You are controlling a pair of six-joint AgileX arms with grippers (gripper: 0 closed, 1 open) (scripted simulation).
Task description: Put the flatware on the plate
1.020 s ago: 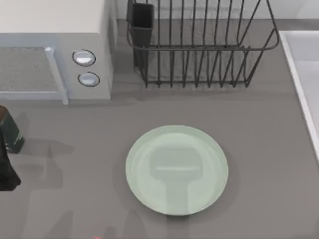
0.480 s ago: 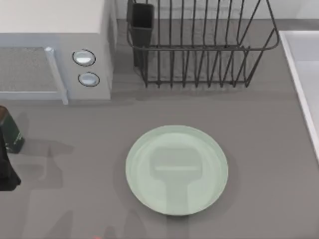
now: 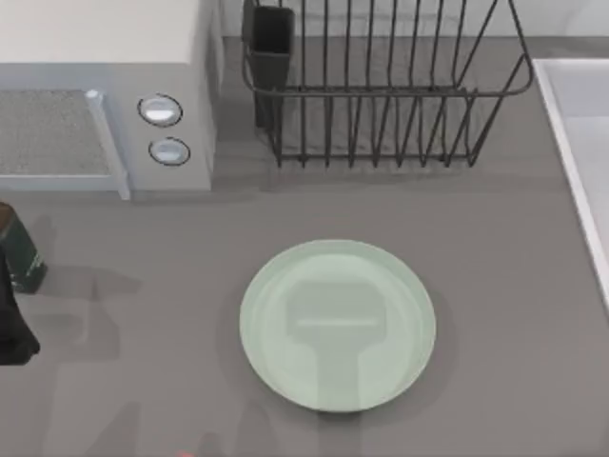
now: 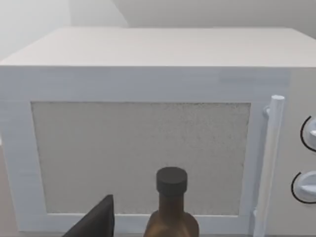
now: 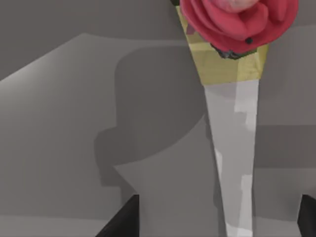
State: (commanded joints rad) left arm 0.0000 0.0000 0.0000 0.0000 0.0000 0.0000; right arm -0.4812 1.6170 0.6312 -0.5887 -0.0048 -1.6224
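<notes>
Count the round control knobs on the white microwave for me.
2: upper silver round knob and lower silver round knob, stacked on the white box-shaped microwave front panel at the table's back left. More may be hidden.

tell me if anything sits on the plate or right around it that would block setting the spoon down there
Nothing visible does. In the top view the plate is bare, with open table all round it; the dish rack and microwave stand well behind. The right wrist view looks closely at the spoon's handle.

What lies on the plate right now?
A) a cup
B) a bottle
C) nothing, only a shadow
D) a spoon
C: in the top view the plate carries just a grey shadow, no flatware or other object on its mint surface.
</notes>
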